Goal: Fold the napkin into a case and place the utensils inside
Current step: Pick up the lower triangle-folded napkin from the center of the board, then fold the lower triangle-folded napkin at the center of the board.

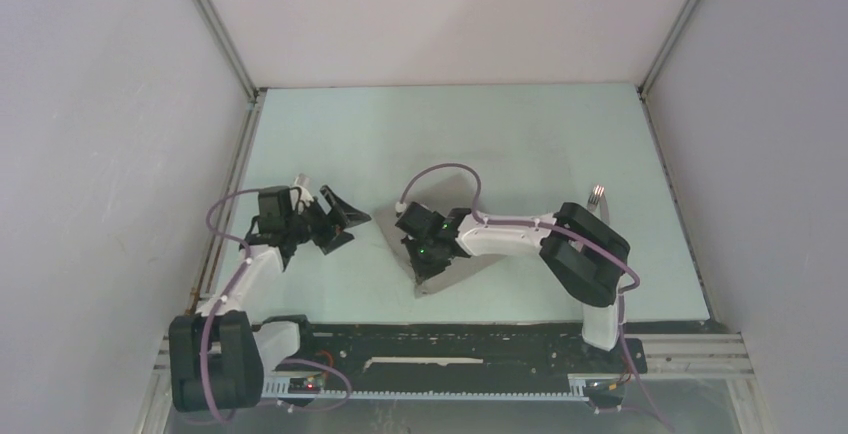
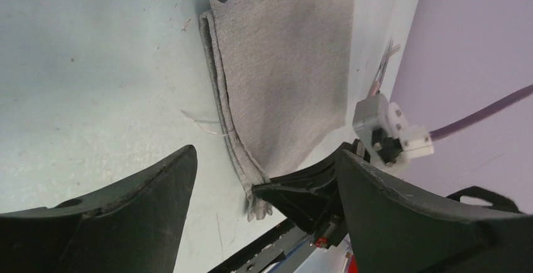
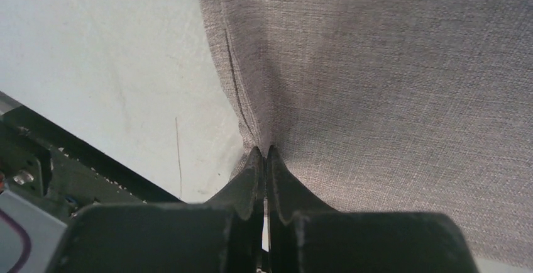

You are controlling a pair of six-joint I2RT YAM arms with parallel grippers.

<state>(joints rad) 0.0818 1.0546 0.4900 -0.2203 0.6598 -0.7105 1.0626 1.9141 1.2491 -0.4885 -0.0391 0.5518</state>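
Black fingers of the right pincer [image 3: 264, 152] filled the bottom of the right wrist view, pressed together with no gap between them. They were clenched on the edge of the napkin [image 3: 390, 84], and the taupe-grey cloth puckered in creases that ran into the tips. From the pinched spot the napkin spread flat ahead of the pincer and to its right. Bare pale worktop [image 3: 94, 53] lay to its left.

Seen from above, the right pincer [image 1: 420, 254] sat on the near part of the napkin [image 1: 445, 194], which lay at a slant in the middle of the worktop [image 1: 400, 134]. In the left wrist view the napkin [image 2: 283, 65] showed as folded, with stacked layers along its long edge.

Beside that layered edge, the left pincer [image 1: 345, 226] hovered apart from the cloth, released, its two fingers spread wide and holding nothing. Between those fingers [image 2: 126, 204] its own camera saw the napkin's near corner, and the dark tip of the right pincer [image 2: 283, 191] resting there.

Well beyond the right pincer, behind the right arm's elbow [image 1: 590, 244], lay the utensils [image 1: 597, 194]; only silver fork tines showed from above. The left wrist view caught the utensils [image 2: 380, 78] as thin pieces with a pale pink stem, too small to tell more.
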